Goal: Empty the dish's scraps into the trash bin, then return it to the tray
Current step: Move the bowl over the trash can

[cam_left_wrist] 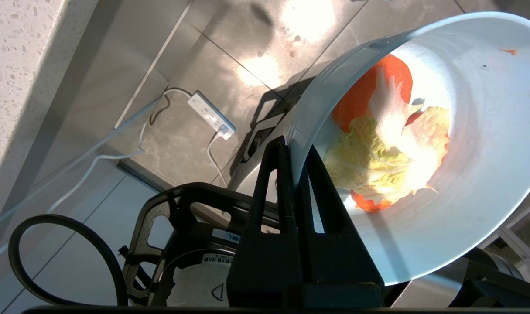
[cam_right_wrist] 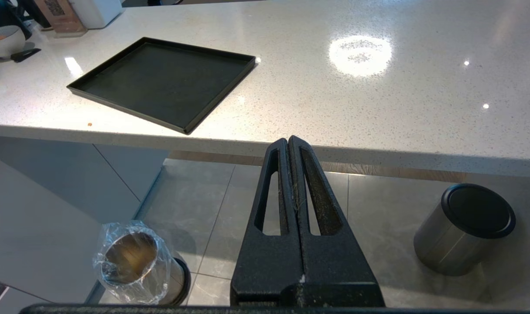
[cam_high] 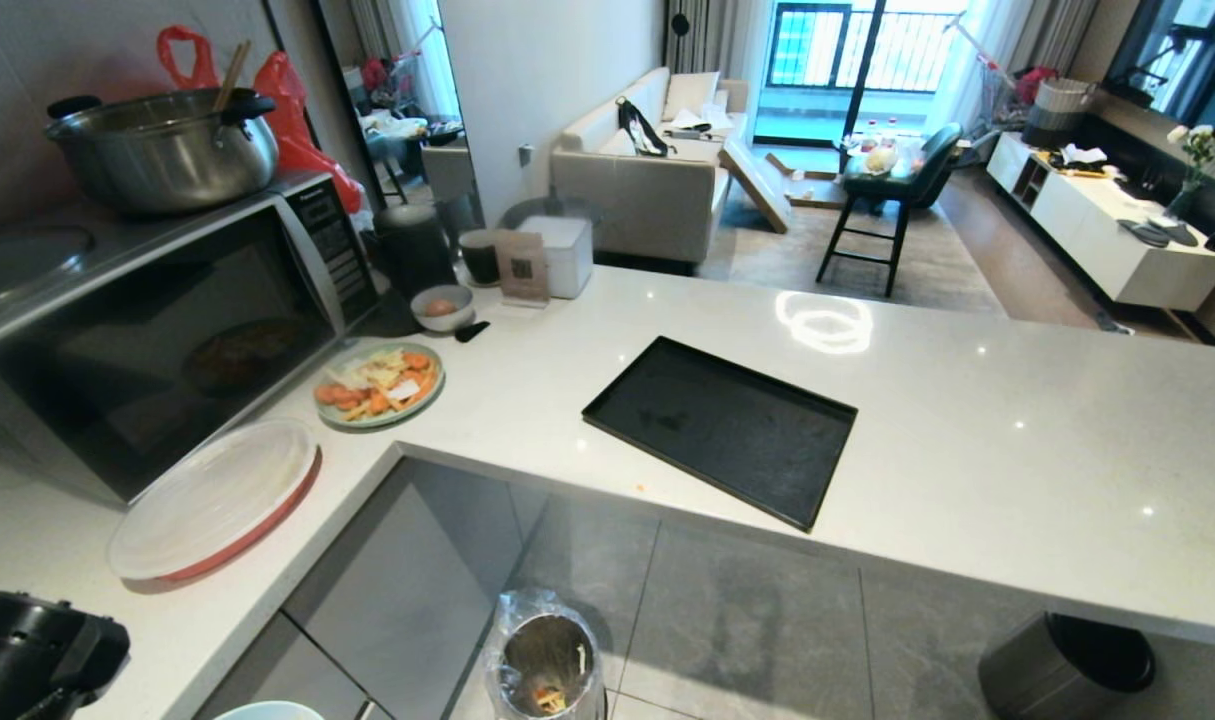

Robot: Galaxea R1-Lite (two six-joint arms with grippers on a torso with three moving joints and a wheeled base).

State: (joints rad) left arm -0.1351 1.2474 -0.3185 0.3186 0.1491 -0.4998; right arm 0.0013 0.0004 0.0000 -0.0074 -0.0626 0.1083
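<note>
Only the left wrist view shows the left claw [cam_left_wrist: 293, 152] pinching the dish [cam_left_wrist: 478, 174].

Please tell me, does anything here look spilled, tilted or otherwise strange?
Yes. The left gripper pinches the rim of the small pale blue-white bowl, held about level, and carrot and cabbage scraps lie inside. A tiny orange crumb lies on the white speckled counter near the flat black tray.

Daylight pours in from the balcony door [cam_high: 857, 60] at the back – it's blown out; ceiling lights leave round glare spots on the glossy counter [cam_high: 967, 420]; the head view bends hard at its edges; in the left wrist view the scraps [cam_left_wrist: 391, 148] are overexposed – floor [cam_left_wrist: 265, 56] glare too.
</note>
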